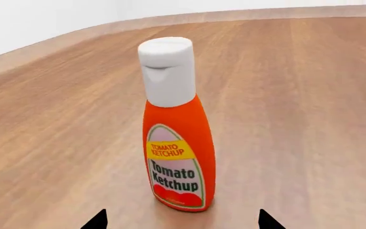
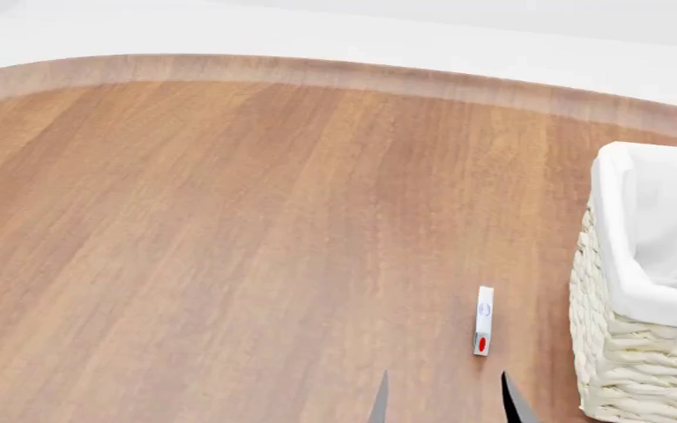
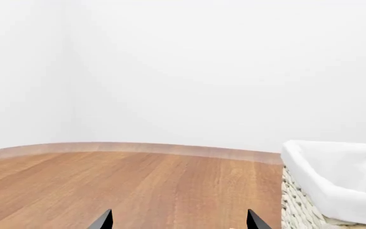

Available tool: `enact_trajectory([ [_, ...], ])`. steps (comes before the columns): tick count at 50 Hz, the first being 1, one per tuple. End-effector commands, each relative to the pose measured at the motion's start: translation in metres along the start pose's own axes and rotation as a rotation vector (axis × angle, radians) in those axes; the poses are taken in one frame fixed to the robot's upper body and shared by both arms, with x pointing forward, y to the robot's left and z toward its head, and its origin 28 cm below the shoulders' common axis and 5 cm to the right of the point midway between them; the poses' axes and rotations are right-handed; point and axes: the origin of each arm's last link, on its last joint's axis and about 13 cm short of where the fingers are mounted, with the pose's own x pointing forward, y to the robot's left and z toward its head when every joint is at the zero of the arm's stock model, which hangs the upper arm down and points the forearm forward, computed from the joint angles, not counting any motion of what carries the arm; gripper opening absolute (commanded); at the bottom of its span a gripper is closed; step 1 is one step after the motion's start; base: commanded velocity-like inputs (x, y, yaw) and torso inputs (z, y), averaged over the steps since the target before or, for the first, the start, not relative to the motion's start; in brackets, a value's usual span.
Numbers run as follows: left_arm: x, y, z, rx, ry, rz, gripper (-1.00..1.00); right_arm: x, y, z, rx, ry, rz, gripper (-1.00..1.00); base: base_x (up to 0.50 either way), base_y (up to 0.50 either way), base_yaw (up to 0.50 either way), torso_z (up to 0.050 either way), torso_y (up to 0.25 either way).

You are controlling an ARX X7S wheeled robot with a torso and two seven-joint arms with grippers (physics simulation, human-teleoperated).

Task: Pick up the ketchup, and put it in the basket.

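Observation:
The ketchup (image 1: 177, 143), an orange-red squeeze bottle with a white cap and a "Tomato Ketchup" label, stands upright on the wooden table in the left wrist view. My left gripper (image 1: 183, 218) is open, its two dark tips wide apart just short of the bottle's base and not touching it. The basket (image 2: 638, 291), cream wicker with a white liner, sits at the right edge of the head view. My right gripper (image 2: 447, 401) is open and holds nothing, close to the basket's left side. The bottle and the left gripper are outside the head view.
A small flat white box with a red mark (image 2: 483, 321) lies on the table just ahead of the right gripper, left of the basket (image 3: 335, 186). The curved far table edge (image 2: 315, 70) meets a white wall.

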Motion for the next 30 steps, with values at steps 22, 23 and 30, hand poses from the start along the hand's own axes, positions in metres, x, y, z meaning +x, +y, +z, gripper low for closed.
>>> enact_trajectory([
  [22,0.033,0.005,-0.004,0.036,-0.108,-0.004,1.0,0.001,0.001,-0.002,0.011,0.011,0.013,1.0,0.0,0.0,0.0,0.0,0.0],
  [23,0.035,0.005,-0.004,0.025,-0.11,-0.006,1.0,0.001,0.001,-0.002,0.01,0.011,0.013,1.0,0.0,0.0,0.0,0.0,0.0],
  [30,0.045,0.004,-0.006,0.004,-0.128,0.0,1.0,0.001,0.001,-0.001,0.012,0.008,0.012,1.0,0.0,0.0,0.0,0.0,0.0],
])
